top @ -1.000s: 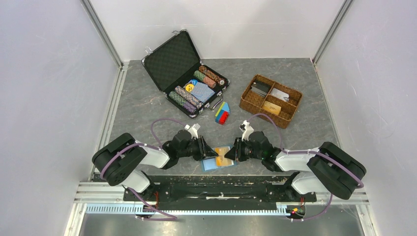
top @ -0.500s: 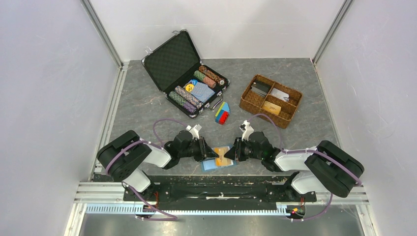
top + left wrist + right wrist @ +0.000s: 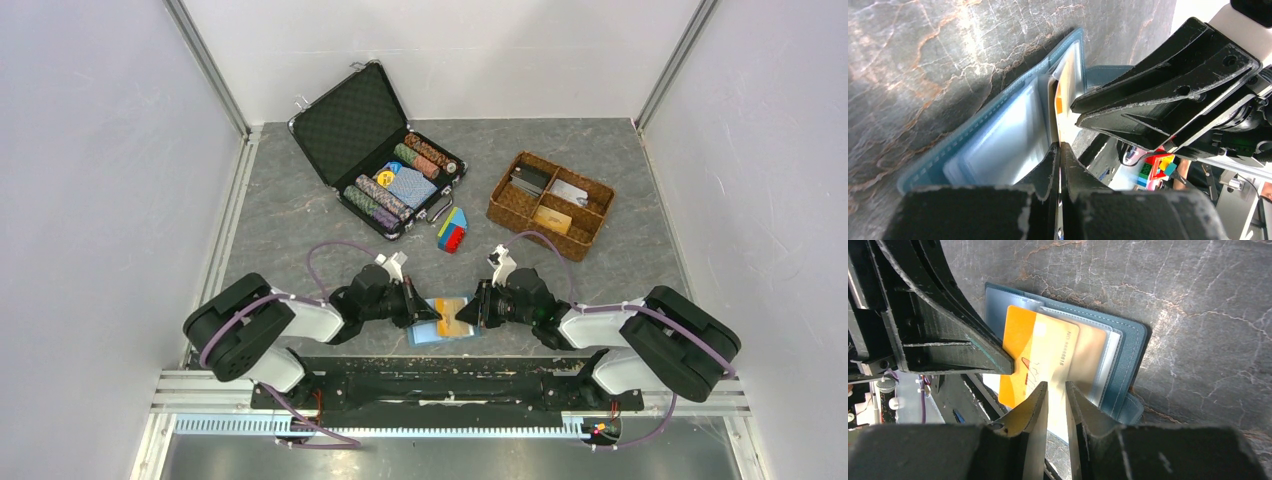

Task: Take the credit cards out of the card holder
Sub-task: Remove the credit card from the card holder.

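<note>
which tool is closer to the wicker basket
Right. The right tool sits at the right side of the wallet, down and left of the basket; the left tool sits at the wallet's left side, further away.

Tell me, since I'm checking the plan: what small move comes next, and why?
Probably draw the left gripper back: its jaws look shut on the orange card, which sticks partly out of the card holder beside the right gripper.

Card holder [image 3: 1128, 340]: light teal-blue, paler stitched border, frosted sleeves. Credit card [image 3: 1033, 350]: orange fading to pale yellow, dark print. Bench [image 3: 1198, 290]: grey marble, white and rust veins. Left hand [image 3: 1059, 150], right hand [image 3: 1055, 387]: black. Beyond card holder: brown wicker tray [image 3: 512, 212], black chip case [image 3: 350, 122].
</note>
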`<state>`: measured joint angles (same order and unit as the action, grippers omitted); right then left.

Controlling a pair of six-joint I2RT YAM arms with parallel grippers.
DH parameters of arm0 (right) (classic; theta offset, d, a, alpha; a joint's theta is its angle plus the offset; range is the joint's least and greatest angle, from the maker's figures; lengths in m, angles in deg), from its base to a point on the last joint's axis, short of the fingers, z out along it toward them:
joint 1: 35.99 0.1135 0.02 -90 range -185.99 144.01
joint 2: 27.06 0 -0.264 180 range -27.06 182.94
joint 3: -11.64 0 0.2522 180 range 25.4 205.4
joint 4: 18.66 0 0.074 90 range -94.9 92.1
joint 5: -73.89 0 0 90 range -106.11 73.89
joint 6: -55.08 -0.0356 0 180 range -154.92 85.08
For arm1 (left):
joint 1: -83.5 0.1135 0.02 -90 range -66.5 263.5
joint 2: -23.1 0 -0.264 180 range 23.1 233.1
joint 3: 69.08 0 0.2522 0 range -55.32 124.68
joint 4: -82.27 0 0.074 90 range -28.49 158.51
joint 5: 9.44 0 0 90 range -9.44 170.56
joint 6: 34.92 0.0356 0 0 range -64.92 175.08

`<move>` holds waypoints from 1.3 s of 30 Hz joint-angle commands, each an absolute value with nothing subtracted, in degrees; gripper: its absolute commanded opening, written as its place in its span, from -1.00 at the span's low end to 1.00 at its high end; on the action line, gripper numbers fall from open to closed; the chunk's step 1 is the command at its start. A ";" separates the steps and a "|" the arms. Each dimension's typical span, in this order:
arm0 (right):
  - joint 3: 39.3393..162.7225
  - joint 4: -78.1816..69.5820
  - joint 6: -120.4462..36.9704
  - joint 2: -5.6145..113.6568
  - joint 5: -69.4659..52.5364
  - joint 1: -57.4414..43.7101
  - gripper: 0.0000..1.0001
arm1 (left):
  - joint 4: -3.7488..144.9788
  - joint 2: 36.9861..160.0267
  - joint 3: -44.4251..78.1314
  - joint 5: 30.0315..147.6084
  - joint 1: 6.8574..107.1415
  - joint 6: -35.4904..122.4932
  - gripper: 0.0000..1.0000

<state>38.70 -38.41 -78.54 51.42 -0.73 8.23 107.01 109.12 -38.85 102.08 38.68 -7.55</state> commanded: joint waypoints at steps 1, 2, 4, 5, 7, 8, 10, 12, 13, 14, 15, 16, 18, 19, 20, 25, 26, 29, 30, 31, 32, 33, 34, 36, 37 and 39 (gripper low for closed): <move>37.90 -35.66 -77.54 51.10 -2.04 8.30 -0.56 | 100.46 103.06 -38.35 97.61 38.76 -6.06 -0.95; 37.93 -35.59 -77.50 51.00 -2.00 8.35 -0.56 | 98.65 101.42 -38.56 96.79 38.76 -5.84 -0.95; 37.92 -35.48 -77.47 50.97 -2.06 8.31 -0.56 | 94.97 98.29 -38.97 94.71 38.76 -5.70 -0.95; 38.00 -35.48 -77.41 50.83 -2.12 8.28 -0.56 | 92.22 97.00 -38.90 93.43 38.79 -5.53 -0.95; 38.18 -35.31 -77.42 50.94 -2.09 8.30 -0.56 | 87.47 93.92 -38.55 91.62 38.87 -4.91 -0.95; 38.22 -35.31 -77.37 50.86 -2.05 8.30 -0.56 | 85.97 92.53 -38.65 90.95 38.94 -4.78 -0.95; 38.58 -35.18 -77.19 50.43 -1.80 8.27 -0.56 | 83.58 89.05 -39.01 89.90 39.03 -4.92 -0.95; 39.18 -34.60 -76.89 49.58 -1.63 8.26 -0.54 | 80.64 85.72 -38.98 88.58 39.10 -5.17 -0.96; 39.47 -34.08 -76.69 49.01 -1.55 8.26 -0.54 | 78.99 84.02 -38.89 87.80 39.16 -5.19 -0.95; 39.94 -33.68 -76.50 48.13 -1.37 8.24 -0.53 | 77.82 82.03 -38.73 87.30 39.11 -5.16 -0.95; 40.16 -33.62 -76.32 47.29 -1.21 8.22 -0.52 | 76.85 80.34 -38.67 86.86 39.11 -5.21 -0.95; 40.32 -33.91 -76.14 46.10 -0.83 8.22 -0.52 | 76.41 78.31 -38.62 86.59 39.11 -5.28 -0.95; 40.26 -35.33 -76.14 43.47 -0.32 8.18 -0.47 | 76.45 74.24 -38.79 86.41 39.11 -5.55 -0.96; 40.17 -36.27 -76.13 42.42 -0.09 8.17 -0.44 | 76.85 72.56 -38.88 86.64 39.11 -5.65 -0.95; 40.00 -37.12 -76.23 41.24 0.26 8.22 -0.40 | 77.38 70.82 -38.97 86.83 39.11 -5.81 -0.95; 37.96 -47.69 -80.18 37.02 3.85 8.22 -0.23 | 81.60 65.64 -39.06 89.73 39.11 -6.17 -0.95; 37.41 -51.35 -81.87 36.72 4.81 8.21 -0.21 | 82.97 65.49 -39.14 90.67 39.11 -6.25 -0.95; 36.14 -60.99 -86.12 37.01 7.73 8.22 -0.15 | 86.13 65.70 -39.19 92.68 39.08 -6.35 -0.95; 35.79 -63.45 -87.53 37.42 8.34 8.22 -0.14 | 87.08 65.91 -39.35 93.27 39.08 -6.35 -0.95; 35.71 -65.77 -88.58 37.73 8.79 8.24 -0.12 | 88.15 66.21 -39.53 93.77 39.06 -6.40 -0.95; 35.69 -67.10 -89.45 38.22 9.16 8.22 -0.11 | 89.41 66.40 -39.79 94.27 39.03 -6.51 -0.95; 35.88 -67.80 -89.96 38.72 9.34 8.30 -0.10 | 90.66 66.84 -40.05 94.83 39.03 -6.69 -0.95; 36.24 -67.74 -90.19 39.13 9.55 8.31 -0.10 | 92.22 67.20 -40.39 95.31 39.03 -6.95 -0.95; 36.57 -67.82 -90.47 40.12 9.66 8.32 -0.09 | 94.62 68.09 -40.81 96.30 39.03 -7.45 -0.95; 36.64 -67.72 -90.67 40.67 9.68 8.28 -0.10 | 95.91 68.42 -41.03 96.60 39.03 -7.66 -0.95; 36.60 -68.18 -90.93 41.51 9.76 8.31 -0.12 | 97.36 68.96 -41.25 97.24 39.03 -7.84 -0.95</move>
<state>36.03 -62.48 -88.92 39.94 8.30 8.26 89.64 68.05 -40.51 94.38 38.81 -7.53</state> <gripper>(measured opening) 0.450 0.030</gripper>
